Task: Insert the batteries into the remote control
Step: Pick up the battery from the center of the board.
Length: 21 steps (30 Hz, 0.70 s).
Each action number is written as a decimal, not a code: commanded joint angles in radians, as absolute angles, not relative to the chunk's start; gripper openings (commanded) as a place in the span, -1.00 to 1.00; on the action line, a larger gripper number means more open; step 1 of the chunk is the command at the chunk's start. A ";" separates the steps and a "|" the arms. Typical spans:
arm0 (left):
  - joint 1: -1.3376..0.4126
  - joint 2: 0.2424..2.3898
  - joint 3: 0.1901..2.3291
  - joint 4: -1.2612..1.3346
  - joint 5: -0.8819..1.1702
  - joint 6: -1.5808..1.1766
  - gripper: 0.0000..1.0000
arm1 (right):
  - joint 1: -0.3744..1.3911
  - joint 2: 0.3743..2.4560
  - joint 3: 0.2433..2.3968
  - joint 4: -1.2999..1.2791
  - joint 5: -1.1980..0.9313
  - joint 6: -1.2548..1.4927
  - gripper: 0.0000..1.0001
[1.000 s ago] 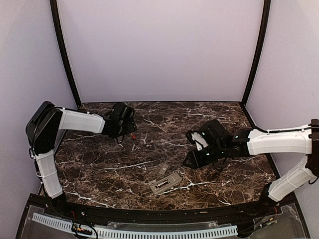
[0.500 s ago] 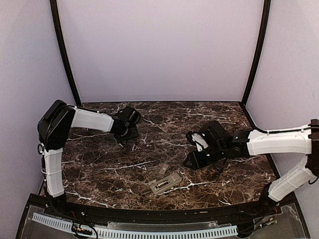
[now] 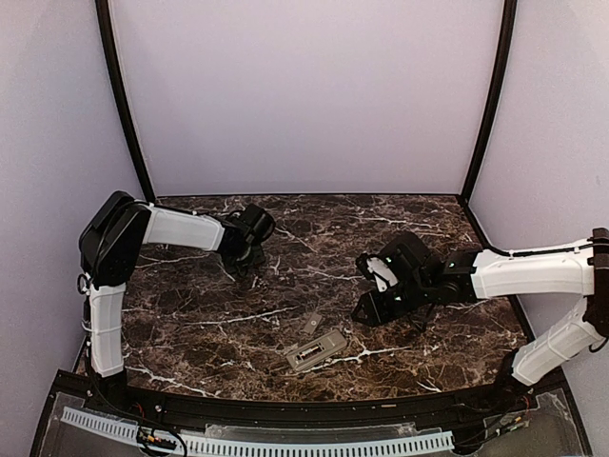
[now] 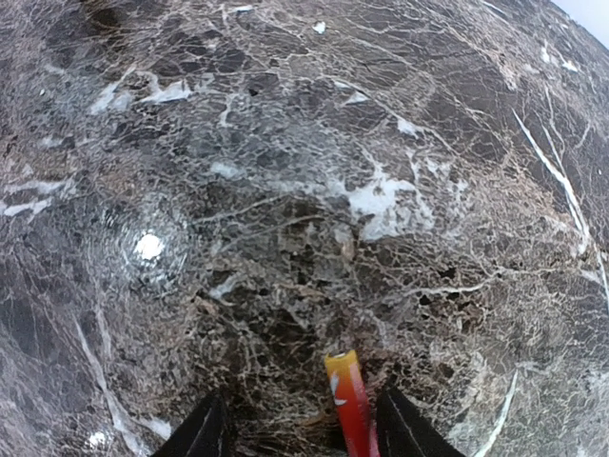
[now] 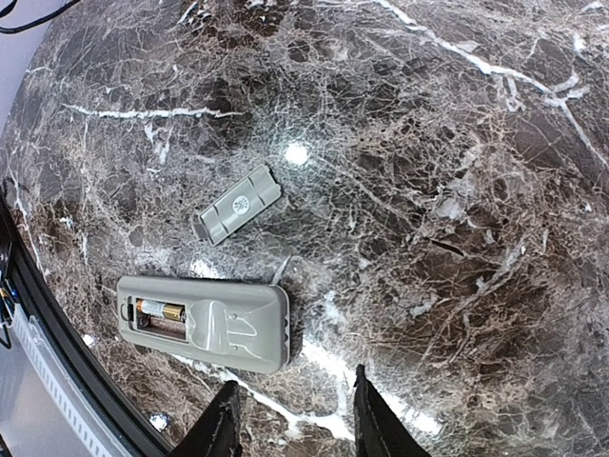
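Not a word or number legible from where I stand
The red battery (image 4: 349, 400) has a yellowish end and a white patch of print, too blurred to make out; the cover (image 5: 238, 205) carries a small round embossed mark I can't read; the fitted battery (image 5: 160, 310) in the remote (image 5: 228, 328) shows a gold and dark wrapper, its lettering too small to tell; the remote's back has only moulded shapes, nothing I can read as text
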State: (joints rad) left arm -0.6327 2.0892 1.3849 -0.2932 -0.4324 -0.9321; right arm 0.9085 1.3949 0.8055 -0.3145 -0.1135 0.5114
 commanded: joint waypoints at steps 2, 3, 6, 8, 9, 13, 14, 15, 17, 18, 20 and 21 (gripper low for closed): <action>-0.641 2.098 1.334 -0.347 -0.404 -0.962 -0.17 | 0.899 1.377 0.795 -0.302 -0.112 0.520 -0.25; -0.641 2.098 1.330 -0.346 -0.404 -0.962 -0.22 | 0.899 1.376 0.795 -0.303 -0.111 0.521 -0.25; -0.641 2.098 1.322 -0.347 -0.407 -0.962 -0.47 | 0.899 1.369 0.791 -0.305 -0.110 0.525 -0.25; -0.641 2.098 1.317 -0.346 -0.411 -0.962 -0.57 | 0.899 1.368 0.790 -0.307 -0.110 0.526 -0.25; -0.641 2.098 1.313 -0.346 -0.413 -0.962 -0.60 | 0.899 1.367 0.790 -0.306 -0.110 0.527 -0.25; -0.641 2.098 1.303 -0.344 -0.421 -0.958 -0.70 | 0.899 1.367 0.791 -0.307 -0.110 0.528 -0.25; -0.641 2.097 1.301 -0.344 -0.422 -0.957 -0.73 | 0.899 1.367 0.791 -0.307 -0.110 0.528 -0.25; -0.641 2.096 1.299 -0.344 -0.423 -0.957 -0.77 | 0.899 1.367 0.793 -0.308 -0.110 0.528 -0.25; -0.641 2.092 1.296 -0.344 -0.421 -0.960 -0.86 | 0.899 1.367 0.793 -0.311 -0.110 0.528 -0.25; -0.641 2.090 1.291 -0.343 -0.420 -0.961 -0.90 | 0.899 1.366 0.794 -0.312 -0.110 0.528 -0.25; -0.641 2.077 1.280 -0.340 -0.418 -0.967 -0.99 | 0.899 1.364 0.796 -0.318 -0.107 0.528 -0.25; -0.642 2.060 1.273 -0.335 -0.423 -0.974 -1.00 | 0.899 1.362 0.797 -0.320 -0.105 0.529 -0.25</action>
